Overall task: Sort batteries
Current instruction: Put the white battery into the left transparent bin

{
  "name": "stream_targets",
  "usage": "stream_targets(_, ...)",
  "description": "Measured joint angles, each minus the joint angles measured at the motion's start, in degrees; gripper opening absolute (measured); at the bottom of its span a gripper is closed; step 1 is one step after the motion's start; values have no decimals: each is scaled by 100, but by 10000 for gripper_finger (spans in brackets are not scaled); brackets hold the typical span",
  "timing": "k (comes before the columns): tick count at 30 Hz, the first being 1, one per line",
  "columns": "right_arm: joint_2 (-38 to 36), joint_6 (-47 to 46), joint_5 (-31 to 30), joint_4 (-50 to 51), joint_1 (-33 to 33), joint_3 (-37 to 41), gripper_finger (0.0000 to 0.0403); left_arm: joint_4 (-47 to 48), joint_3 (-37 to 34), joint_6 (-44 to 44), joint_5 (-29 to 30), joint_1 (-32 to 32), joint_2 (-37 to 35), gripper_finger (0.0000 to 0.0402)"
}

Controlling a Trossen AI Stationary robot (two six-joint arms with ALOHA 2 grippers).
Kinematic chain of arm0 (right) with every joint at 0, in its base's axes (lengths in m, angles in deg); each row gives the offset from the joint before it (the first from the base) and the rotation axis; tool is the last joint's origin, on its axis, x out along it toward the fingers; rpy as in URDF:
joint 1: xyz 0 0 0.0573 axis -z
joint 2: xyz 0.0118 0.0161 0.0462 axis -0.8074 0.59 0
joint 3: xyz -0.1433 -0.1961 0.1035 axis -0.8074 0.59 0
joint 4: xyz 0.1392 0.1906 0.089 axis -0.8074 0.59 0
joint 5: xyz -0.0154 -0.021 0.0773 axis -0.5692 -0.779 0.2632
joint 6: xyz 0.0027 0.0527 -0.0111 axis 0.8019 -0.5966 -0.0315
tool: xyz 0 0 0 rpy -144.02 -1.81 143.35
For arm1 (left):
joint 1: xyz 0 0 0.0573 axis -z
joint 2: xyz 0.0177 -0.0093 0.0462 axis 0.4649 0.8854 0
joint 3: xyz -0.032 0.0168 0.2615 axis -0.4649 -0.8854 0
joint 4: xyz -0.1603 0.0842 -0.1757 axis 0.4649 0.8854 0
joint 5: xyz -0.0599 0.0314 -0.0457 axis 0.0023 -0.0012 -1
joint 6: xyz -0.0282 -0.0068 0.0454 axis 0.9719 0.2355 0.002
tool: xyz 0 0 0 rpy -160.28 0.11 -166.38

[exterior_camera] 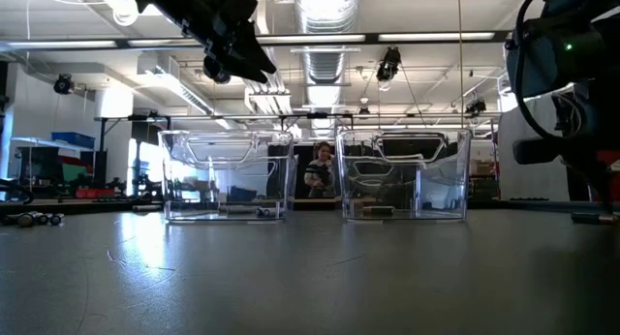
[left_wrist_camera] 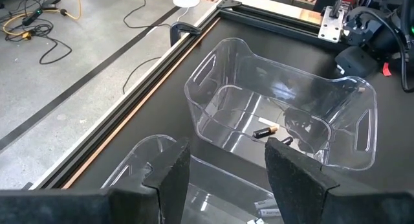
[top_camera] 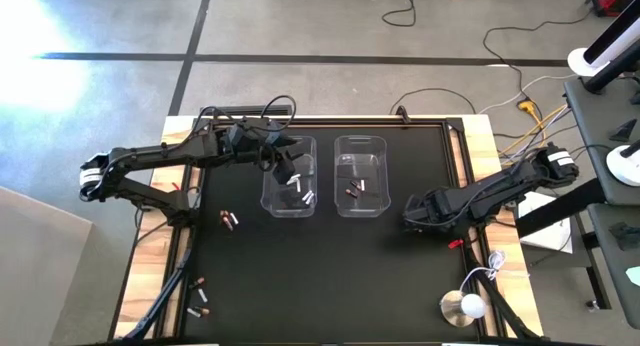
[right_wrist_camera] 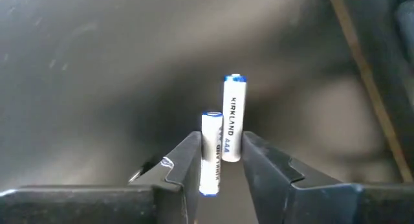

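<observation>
My right gripper [right_wrist_camera: 220, 160] is low over the bench [top_camera: 300, 276], beside the right bin [top_camera: 360, 176]. Its jaws stand narrowly spread around two white batteries [right_wrist_camera: 222, 136] lying side by side on the dark surface; both lie between the jaws, one reaching farther ahead, touching its neighbour. Whether the fingers press on them yet I cannot tell.

My left gripper [left_wrist_camera: 226, 169] hangs above the left bin [top_camera: 290, 176], jaws spread and holding nothing. Below them lie white cells [top_camera: 303, 194] on that bin's floor; the right bin, farther on, holds dark cells [left_wrist_camera: 266, 131]. More batteries lie loose on the bench, well apart from both grippers [top_camera: 229, 219].

I judge the step in hand to be the right-hand pick of a white battery. Next I should close on only one, lift, and carry it to the left bin. The touching neighbour may get dragged or roll away.
</observation>
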Motion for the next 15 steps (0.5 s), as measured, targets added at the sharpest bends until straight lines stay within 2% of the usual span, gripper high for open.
stream_targets(7, -4, 149, 56, -427, 0, -2, 89, 0, 0, 0, 0, 0, 0, 178)
stream_targets(15, -4, 347, 346, -447, 0, -2, 136, 0, 0, -1, 0, 0, 0, 178)
